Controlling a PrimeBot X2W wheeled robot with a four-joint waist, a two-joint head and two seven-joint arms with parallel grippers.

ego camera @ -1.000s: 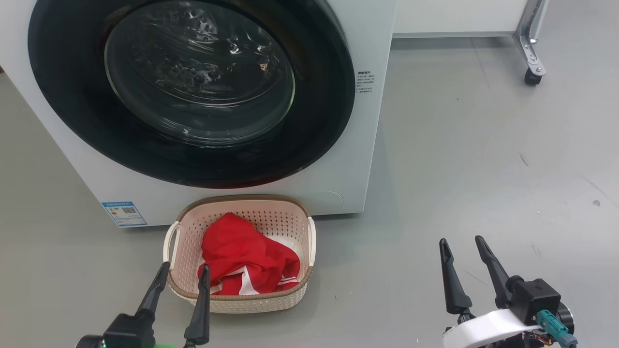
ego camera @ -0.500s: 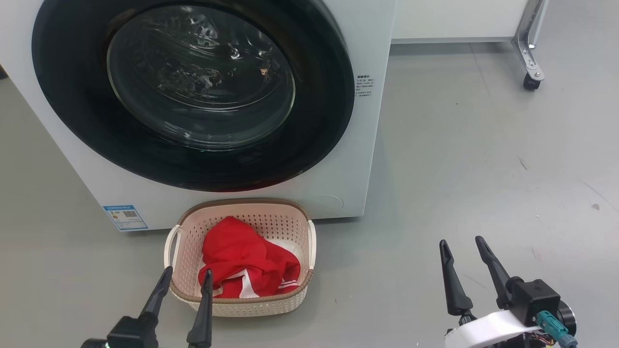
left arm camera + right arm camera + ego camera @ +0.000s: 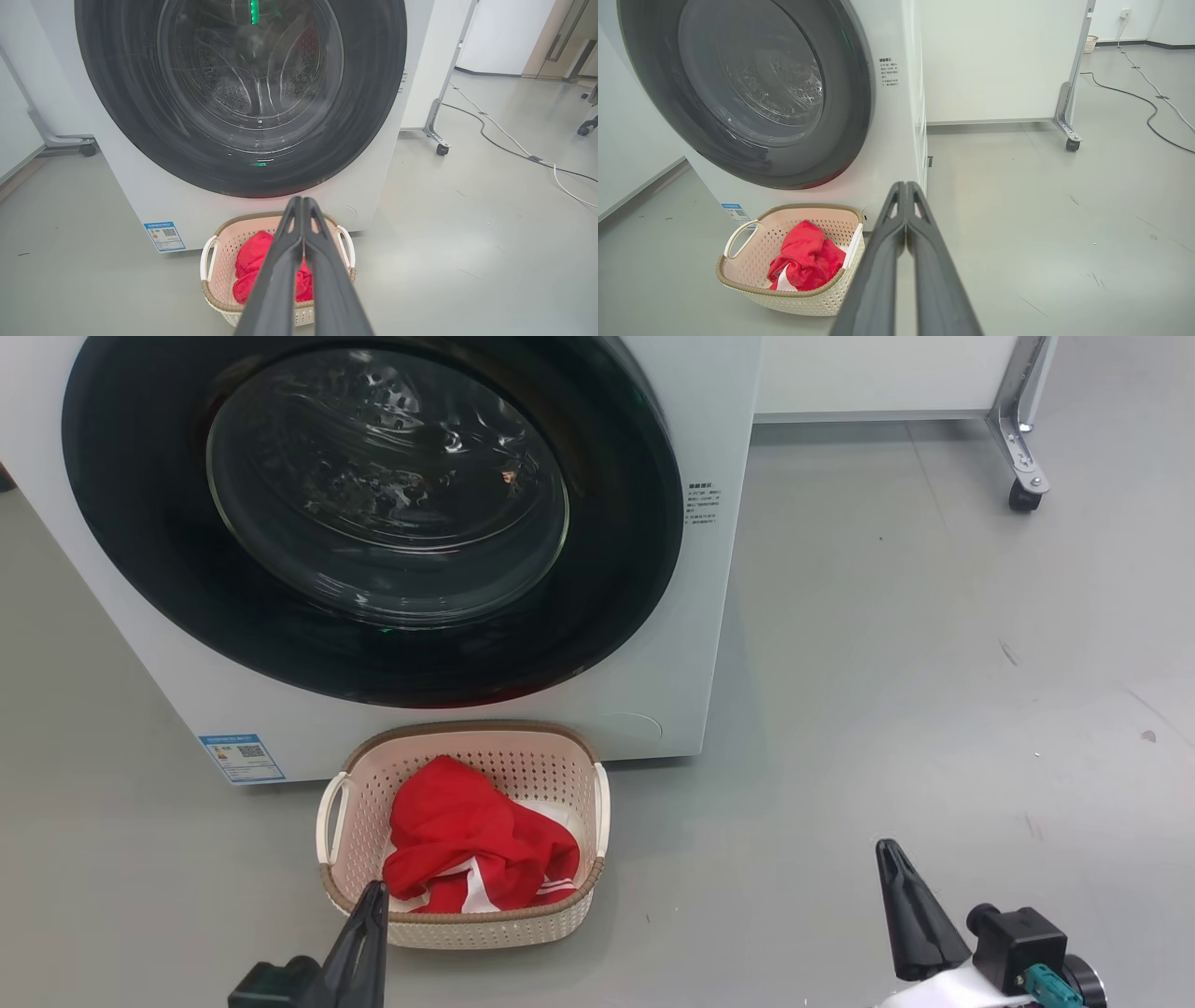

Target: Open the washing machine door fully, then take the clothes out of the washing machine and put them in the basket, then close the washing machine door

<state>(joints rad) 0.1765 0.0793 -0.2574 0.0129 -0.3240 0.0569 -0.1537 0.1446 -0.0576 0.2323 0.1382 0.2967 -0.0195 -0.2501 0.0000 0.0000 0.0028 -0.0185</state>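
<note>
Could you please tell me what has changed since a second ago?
Both claws closed on nothing: the left claw and the right claw, fingers spread a second ago, now have them pressed together and sit lower in the head view. The red striped clothes stayed in the cream perforated basket, and the round black-rimmed glass door stayed closed.

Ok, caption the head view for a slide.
Washing machine door shut, clothes in basket, left claw and right claw closed, empty.

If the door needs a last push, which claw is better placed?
Left, probably. The left claw is by the basket, directly below the door; the right claw is over the floor, right of the machine.
</note>
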